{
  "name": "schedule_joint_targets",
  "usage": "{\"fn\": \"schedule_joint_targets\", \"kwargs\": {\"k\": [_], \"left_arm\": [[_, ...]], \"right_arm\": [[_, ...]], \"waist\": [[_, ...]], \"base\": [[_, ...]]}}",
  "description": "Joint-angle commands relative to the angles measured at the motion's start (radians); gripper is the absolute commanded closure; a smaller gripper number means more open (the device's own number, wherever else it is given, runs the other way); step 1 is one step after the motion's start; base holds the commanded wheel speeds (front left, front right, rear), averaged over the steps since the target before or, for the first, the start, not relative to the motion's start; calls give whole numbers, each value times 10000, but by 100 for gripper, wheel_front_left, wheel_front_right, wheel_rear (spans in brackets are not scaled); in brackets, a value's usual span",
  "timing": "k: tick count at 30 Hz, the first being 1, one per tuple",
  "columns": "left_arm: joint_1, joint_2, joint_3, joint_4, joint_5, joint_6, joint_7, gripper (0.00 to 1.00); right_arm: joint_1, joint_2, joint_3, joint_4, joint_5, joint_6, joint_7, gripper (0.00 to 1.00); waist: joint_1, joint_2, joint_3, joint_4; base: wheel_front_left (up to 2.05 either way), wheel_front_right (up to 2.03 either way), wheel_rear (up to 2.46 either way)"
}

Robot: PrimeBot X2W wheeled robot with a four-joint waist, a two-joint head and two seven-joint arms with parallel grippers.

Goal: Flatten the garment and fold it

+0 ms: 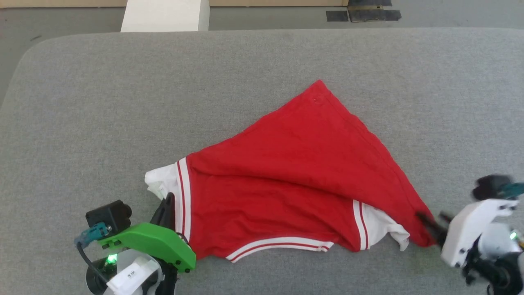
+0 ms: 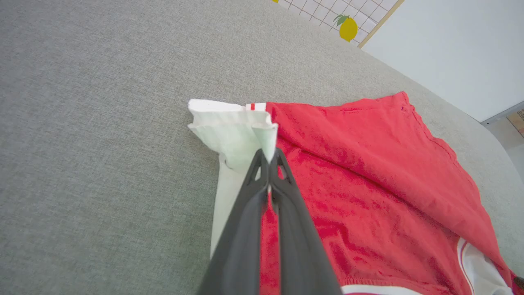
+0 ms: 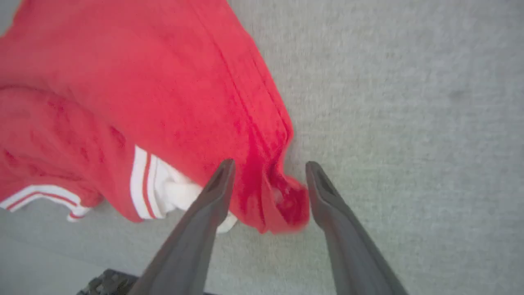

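Garment [image 1: 303, 164] is a soft red top with white sleeves and stripy trim. It lies bunched up in a loose triangle near the front of the grey worktop [image 1: 262, 61].

It looks light and floppy. It should bend anywhere and sag if you lift it, so I think it needs holding at two far-apart ends and pulling gently sideways to get it flat.

The left hand [image 2: 268, 162] has its fingers pressed together, pinching the edge of a white sleeve [image 2: 229, 131].

The right hand [image 3: 270, 163] has its fingers apart, with a red corner [image 3: 286, 205] of the garment sitting between them, not squeezed.

That corner looks like a good spot to grab. Thin cloth could slip out, so take a good bite of it.
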State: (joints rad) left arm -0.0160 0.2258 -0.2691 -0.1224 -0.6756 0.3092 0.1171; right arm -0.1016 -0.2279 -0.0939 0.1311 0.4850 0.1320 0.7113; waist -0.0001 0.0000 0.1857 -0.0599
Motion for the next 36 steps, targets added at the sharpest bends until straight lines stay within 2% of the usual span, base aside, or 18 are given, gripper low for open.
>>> {"fn": "schedule_joint_targets", "kwargs": {"k": [1,9,13,17,22,27,36], "left_arm": [[119,-15,41,30,-100,22,-82,100],[167,17,85,64,-164,45,-99,100],[152,31,56,37,-157,39,-101,100],[17,34,-26,-72,-94,53,-64,100],[-302,-6,-213,-167,21,-3,-40,100],[-797,-76,-407,-297,182,-78,-57,100],[-1549,-315,-759,-398,355,-224,-111,100]], "right_arm": [[-162,19,-123,-242,88,-13,-443,0],[-750,-52,-650,-1104,59,-13,-3888,0],[-1134,-6,-572,-956,-45,-13,-4759,0],[-1828,14,-308,-724,-181,-13,-4986,0],[-3178,-180,300,-204,-490,-13,-4754,0],[-4958,-630,1198,697,-1034,-13,-3861,0],[-7600,-1336,2801,2562,-1913,-13,-664,0]], "waist": [[1,0,-56,-24],[1,0,-253,-61],[1,0,-210,44],[1,0,87,272],[1,0,684,789],[1,0,1499,1532],[1,0,2797,2568]], "base": [[0,0,0],[0,0,0],[0,0,0],[0,0,0],[0,0,0],[0,0,0],[0,0,0]]}}
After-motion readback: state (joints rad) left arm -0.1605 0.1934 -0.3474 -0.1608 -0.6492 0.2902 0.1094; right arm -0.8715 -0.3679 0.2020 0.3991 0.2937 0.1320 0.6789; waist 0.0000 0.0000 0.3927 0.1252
